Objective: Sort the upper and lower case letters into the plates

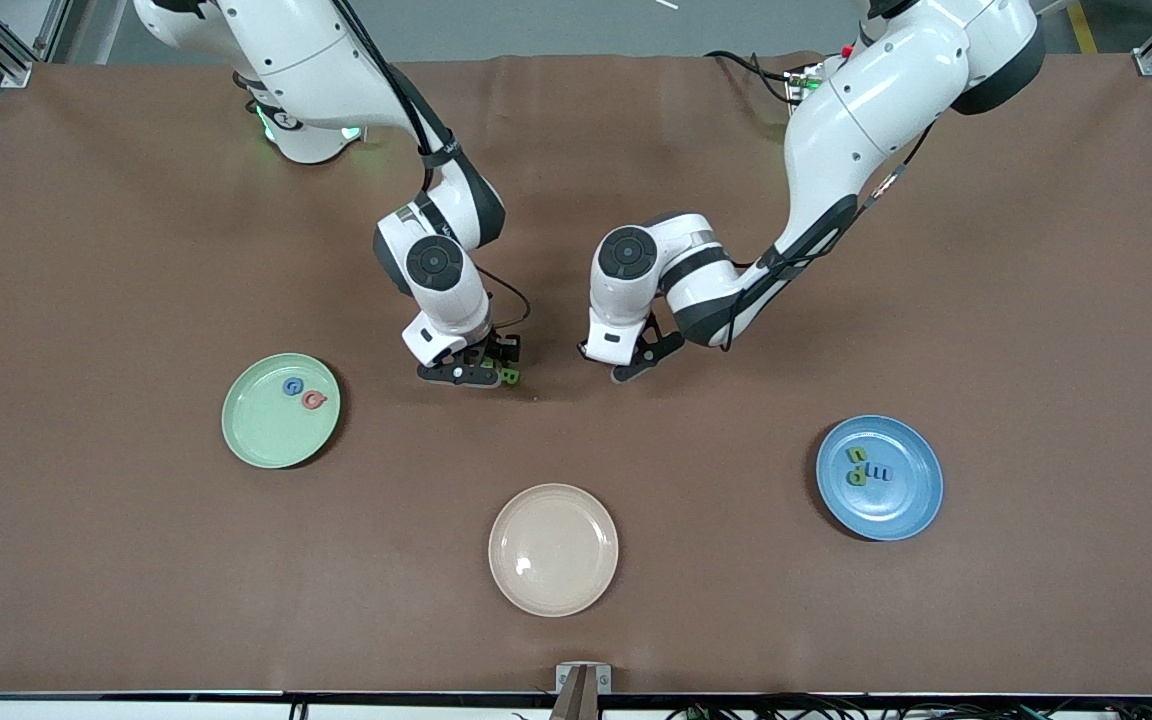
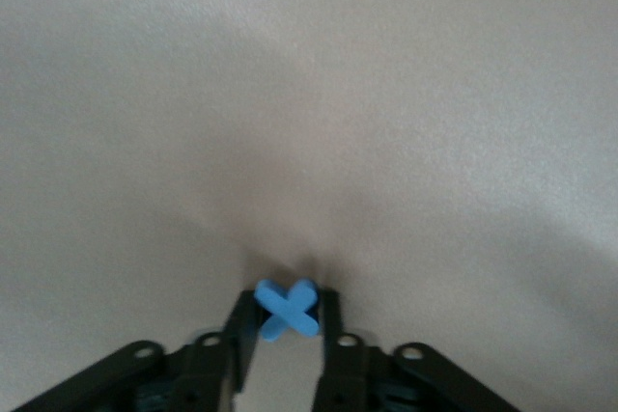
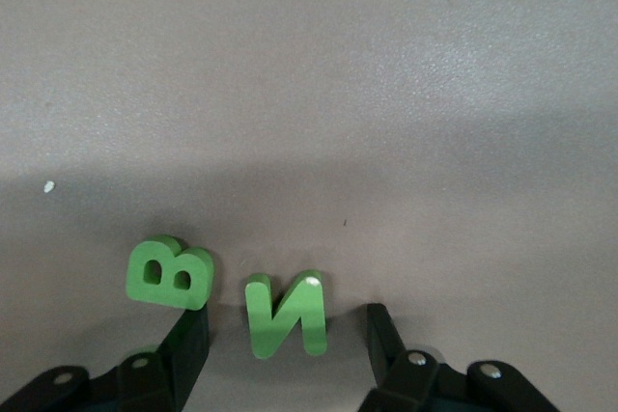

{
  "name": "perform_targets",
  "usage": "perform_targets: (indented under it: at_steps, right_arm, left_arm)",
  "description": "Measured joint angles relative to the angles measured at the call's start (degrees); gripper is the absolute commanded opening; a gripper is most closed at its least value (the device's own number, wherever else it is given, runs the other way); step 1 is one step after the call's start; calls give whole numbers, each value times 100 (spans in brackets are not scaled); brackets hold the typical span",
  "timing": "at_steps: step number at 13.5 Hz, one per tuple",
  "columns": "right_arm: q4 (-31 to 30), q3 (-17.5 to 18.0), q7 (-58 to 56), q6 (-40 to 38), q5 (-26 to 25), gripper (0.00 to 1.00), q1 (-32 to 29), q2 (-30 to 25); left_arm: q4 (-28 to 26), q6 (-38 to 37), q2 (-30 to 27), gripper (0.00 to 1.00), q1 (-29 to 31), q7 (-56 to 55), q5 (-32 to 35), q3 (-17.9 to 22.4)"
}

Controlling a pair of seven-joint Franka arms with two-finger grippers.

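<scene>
The pale mint green plate (image 1: 254,432) lies toward the right arm's end and holds a blue letter (image 1: 292,386) and a red letter (image 1: 313,400). The blue plate (image 1: 904,505) lies toward the left arm's end and holds green and blue letters (image 1: 868,467). My right gripper (image 1: 481,372) is low at mid-table and open. Its fingers straddle a green N (image 3: 287,314), with a green B (image 3: 169,272) just beside one finger (image 3: 188,344). My left gripper (image 1: 626,368) is low over the table beside it, shut on a small blue X (image 2: 287,309).
A cream-beige plate (image 1: 553,549) with nothing on it lies nearest the front camera, midway between the two coloured plates. The brown table mat (image 1: 1036,300) is bare around the left gripper. One green letter (image 1: 511,376) shows beside the right gripper in the front view.
</scene>
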Motion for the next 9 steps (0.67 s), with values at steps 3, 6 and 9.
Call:
perform_targets:
  at_steps: [3,6,9]
  right_arm:
    - [14,-20,0,32,-8,7,0,-25]
    - [13,-59,1,-6,-6,1,-70,-53]
    - [20,-92,-107,8,-9,0,-285,-53]
  left_arm:
    - [195,-83,-1,2,20,0,0,125]
    - [876,-730,-29,2,173,209,5,172]
    - [1133,-1008,-162,2,741,1099,6,188]
